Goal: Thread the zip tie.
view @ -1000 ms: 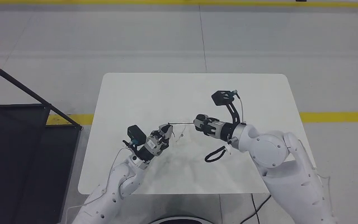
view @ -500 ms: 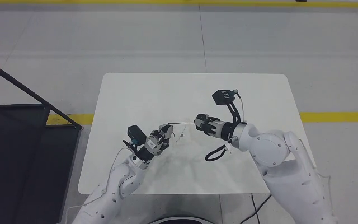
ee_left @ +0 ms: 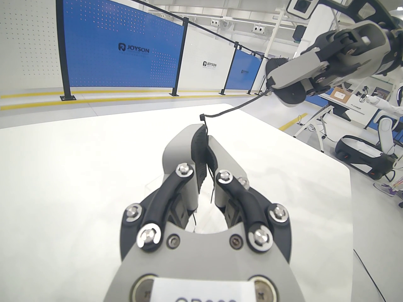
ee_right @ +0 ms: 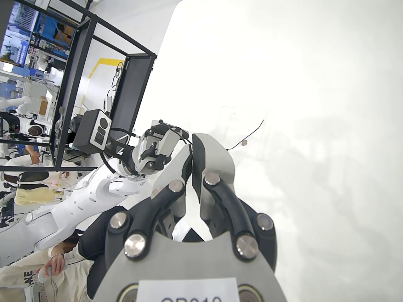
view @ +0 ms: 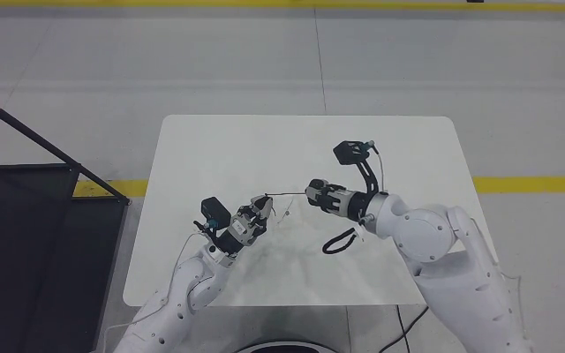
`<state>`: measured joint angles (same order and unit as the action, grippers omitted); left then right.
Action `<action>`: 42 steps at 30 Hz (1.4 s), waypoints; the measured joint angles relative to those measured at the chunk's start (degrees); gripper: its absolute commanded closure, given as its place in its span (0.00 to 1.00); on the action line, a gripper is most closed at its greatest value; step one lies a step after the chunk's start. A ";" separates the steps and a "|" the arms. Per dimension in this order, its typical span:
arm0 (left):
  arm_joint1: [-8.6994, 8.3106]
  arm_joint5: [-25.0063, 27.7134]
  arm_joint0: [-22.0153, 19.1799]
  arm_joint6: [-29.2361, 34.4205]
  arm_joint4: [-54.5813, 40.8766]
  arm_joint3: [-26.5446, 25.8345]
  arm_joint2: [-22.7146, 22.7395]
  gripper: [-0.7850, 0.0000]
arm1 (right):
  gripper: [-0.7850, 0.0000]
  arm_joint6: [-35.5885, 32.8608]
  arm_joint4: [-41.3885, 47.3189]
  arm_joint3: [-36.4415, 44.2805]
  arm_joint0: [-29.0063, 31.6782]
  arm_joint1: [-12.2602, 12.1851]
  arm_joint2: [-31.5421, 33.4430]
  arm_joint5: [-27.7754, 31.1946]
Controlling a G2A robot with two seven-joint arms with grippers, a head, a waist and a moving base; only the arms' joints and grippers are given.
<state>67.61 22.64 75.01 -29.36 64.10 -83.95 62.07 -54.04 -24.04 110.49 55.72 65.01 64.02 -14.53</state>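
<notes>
- Hardly anything has moved in the last second: both arms keep their poses, and the right gripper [view: 311,191] has only wavered slightly toward the right edge of the desk [view: 221,150] and back.
- A thin black zip tie [view: 282,193] is stretched in the air between the two grippers, above the middle of the white desk and not touching it.
- The left gripper [ee_left: 204,139] is on the side nearer the desk's left edge, its two fingers pressed together on the zip tie. The tie's small square head pokes out just past the fingertips, and a short thin end hangs down between the fingers.
- From that head the strap runs in a gentle curve to the right gripper, whose fingertips are pinched together on the strap's far end.
- Whether the strap passes through the head cannot be made out.
- A black metal frame [view: 53,176] stands on the floor beside the desk's left edge.
</notes>
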 measured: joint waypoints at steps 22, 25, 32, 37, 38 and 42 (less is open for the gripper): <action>0.00 0.00 0.00 0.00 0.00 0.00 0.00 1.00 | 1.00 -0.31 -0.28 -0.50 -0.57 0.06 -0.54 -0.98; 0.00 -0.01 0.01 0.01 0.00 -0.01 0.00 1.00 | 1.00 -0.57 -0.81 -0.42 -0.81 0.10 -0.91 -1.57; 0.17 -1.04 0.85 1.36 -0.18 -1.35 0.57 1.00 | 1.00 -1.03 -1.21 -0.42 -1.36 0.18 -1.31 -2.63; 0.32 -1.38 1.00 1.37 0.43 -1.48 0.82 1.00 | 1.00 -1.28 -1.41 -0.16 -1.53 0.20 -1.43 -3.08; 0.37 -1.62 1.03 1.32 0.73 -1.49 0.81 1.00 | 1.00 -1.33 -1.46 -0.05 -1.57 0.21 -1.48 -3.20; 0.54 -2.30 1.11 0.96 1.49 -1.47 0.80 1.00 | 1.00 -1.52 -2.03 0.38 -1.81 0.24 -1.76 -3.74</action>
<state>68.16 20.34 76.12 -28.40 65.58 -85.42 62.87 -55.55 -26.07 110.88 53.91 65.25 62.26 -18.27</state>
